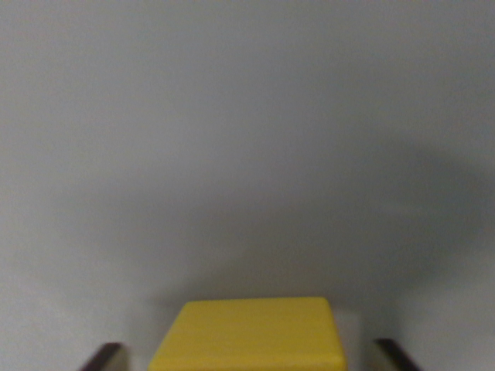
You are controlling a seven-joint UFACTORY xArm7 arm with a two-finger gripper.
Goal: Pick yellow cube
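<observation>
The yellow cube (pixel 249 336) fills the bottom middle of the wrist view, its top face showing and its lower part cut off by the frame's edge. Two dark fingertips (pixel 102 357) of my gripper (pixel 249 357) peek in at the bottom corners, one on each side of the cube. A pale gap separates each fingertip from the cube, so the gripper is open and straddles it without touching.
A plain grey surface (pixel 247 139) fills the rest of the view, with a soft shadow around the cube. Nothing else is in sight.
</observation>
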